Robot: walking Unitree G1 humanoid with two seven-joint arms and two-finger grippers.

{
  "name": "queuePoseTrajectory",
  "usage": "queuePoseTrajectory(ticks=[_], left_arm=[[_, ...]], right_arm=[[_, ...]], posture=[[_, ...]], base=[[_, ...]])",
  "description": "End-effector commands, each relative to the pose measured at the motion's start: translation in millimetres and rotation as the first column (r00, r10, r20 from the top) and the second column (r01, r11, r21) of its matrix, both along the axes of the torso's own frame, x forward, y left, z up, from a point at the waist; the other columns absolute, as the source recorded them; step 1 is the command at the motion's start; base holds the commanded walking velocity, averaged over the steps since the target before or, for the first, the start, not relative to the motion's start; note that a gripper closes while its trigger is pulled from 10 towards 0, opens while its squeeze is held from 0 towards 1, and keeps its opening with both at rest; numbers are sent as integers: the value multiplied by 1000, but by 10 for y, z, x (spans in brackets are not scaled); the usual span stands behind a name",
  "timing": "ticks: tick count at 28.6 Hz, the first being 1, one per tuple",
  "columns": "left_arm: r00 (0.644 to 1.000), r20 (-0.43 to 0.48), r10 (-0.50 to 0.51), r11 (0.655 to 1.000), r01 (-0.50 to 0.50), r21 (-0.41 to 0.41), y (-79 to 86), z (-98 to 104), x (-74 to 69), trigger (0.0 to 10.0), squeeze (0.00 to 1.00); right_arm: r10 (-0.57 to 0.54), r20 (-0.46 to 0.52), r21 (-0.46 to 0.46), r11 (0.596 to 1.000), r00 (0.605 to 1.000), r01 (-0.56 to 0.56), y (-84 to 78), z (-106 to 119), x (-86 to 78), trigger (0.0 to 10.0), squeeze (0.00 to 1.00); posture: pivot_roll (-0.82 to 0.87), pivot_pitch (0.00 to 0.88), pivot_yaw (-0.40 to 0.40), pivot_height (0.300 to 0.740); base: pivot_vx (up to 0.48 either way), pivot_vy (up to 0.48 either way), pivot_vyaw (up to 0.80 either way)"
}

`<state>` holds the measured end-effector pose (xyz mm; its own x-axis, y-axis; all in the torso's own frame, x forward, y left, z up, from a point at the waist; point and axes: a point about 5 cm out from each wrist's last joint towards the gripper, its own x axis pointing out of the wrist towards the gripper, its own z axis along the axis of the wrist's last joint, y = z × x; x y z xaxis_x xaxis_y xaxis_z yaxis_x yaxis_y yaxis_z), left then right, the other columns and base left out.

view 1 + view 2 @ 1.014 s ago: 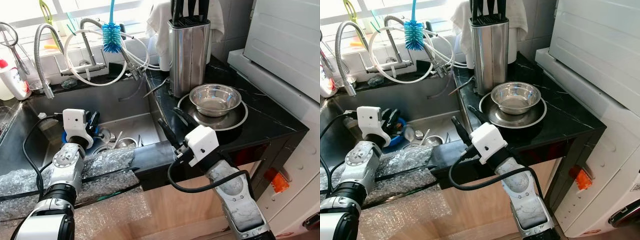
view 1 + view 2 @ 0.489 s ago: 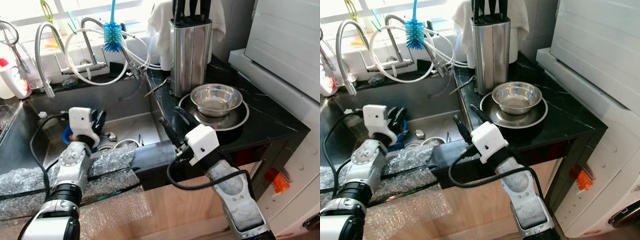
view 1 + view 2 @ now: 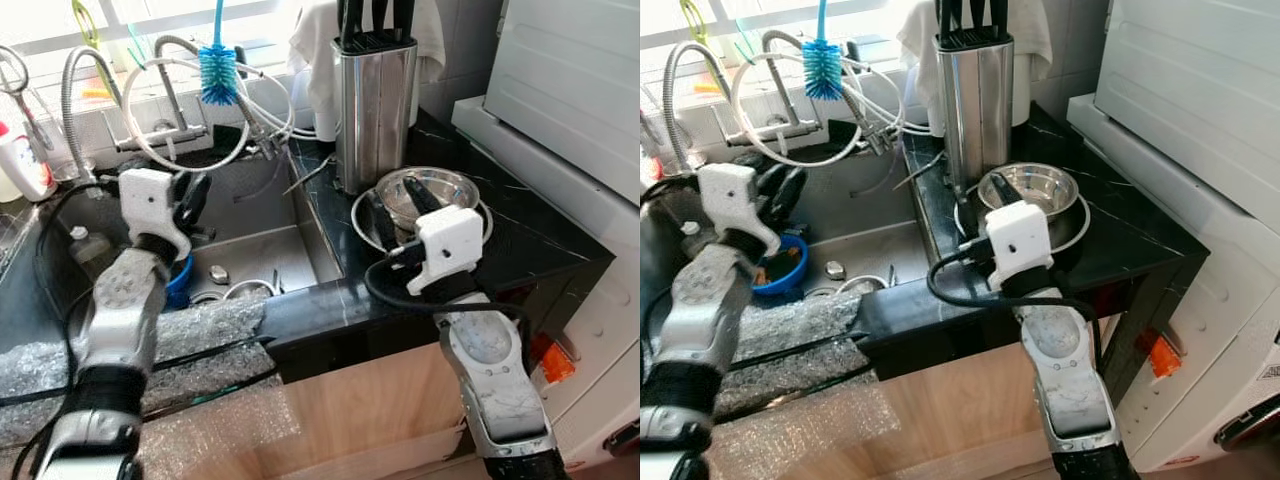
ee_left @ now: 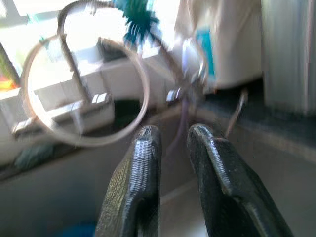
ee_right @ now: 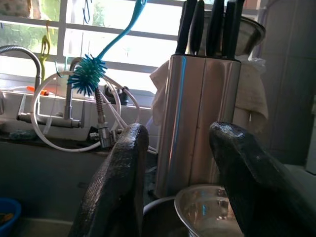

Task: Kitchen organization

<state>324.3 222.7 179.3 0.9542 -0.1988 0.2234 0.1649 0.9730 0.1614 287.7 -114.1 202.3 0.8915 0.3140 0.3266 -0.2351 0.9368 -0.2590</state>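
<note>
Kitchen corner by a bright window

Daylight poured through the window (image 3: pixel 150 15) at upper left above a steel sink (image 3: pixel 250 250); a black marble counter (image 3: pixel 540 240) ran right, a white appliance (image 3: pixel 580 90) at upper right, wood cabinet front (image 3: pixel 370 410) below.

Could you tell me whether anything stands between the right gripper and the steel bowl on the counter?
Nothing visible does. The right gripper, fingers open, hangs just over the near rim of the steel bowl, which sits on a plate before the knife block.
</note>
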Motion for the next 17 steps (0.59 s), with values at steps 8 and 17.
queuePoseTrajectory(ticks=[8,17], left_arm=[[995,39,92,995,-93,29,254,96,-329,10000,0],[985,-26,170,983,-171,-67,64,-168,-595,10000,0]], right_arm=[[-5,-4,27,1000,1000,5,-5,24,-40,10000,0],[-19,-8,24,1000,1000,19,-48,7,-56,10000,0]], posture=[[-102,0,137,740],[-112,0,145,740]], base=[[0,0,0],[0,0,0]])
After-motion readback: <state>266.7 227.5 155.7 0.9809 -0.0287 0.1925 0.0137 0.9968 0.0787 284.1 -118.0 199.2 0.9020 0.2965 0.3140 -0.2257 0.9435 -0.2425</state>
